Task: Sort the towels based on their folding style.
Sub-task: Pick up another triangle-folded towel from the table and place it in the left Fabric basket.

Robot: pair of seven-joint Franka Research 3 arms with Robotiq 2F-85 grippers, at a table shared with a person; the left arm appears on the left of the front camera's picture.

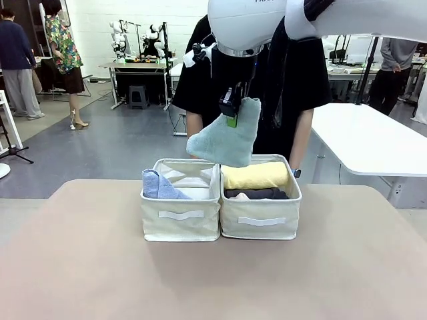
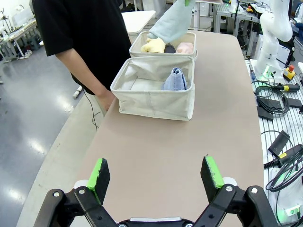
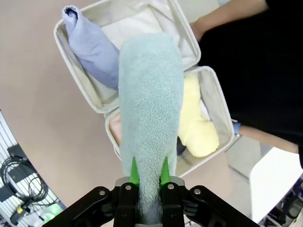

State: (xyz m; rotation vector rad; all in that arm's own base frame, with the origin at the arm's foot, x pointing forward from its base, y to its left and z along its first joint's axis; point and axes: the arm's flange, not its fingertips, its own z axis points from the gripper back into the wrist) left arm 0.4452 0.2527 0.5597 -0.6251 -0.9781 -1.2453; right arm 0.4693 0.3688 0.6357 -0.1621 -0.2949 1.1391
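My right gripper (image 1: 232,119) is shut on the narrow end of a grey-teal cone towel (image 1: 227,139), holding it in the air above the two bins, over their shared middle. In the right wrist view the grey-teal towel (image 3: 151,123) hangs down from my fingers (image 3: 134,172). A light blue cone towel (image 1: 159,186) stands in the left bin (image 1: 180,217). The right bin (image 1: 261,220) holds a yellow roll (image 1: 255,176), a dark grey roll (image 1: 257,193) and a pink one (image 2: 185,48). My left gripper (image 2: 156,175) is open over bare table, well short of the bins.
A person in black stands right behind the bins with one hand (image 2: 108,98) near the left bin's far side. A white table (image 1: 373,140) lies at the back right. Cables and a robot base (image 2: 274,47) sit beside the table in the left wrist view.
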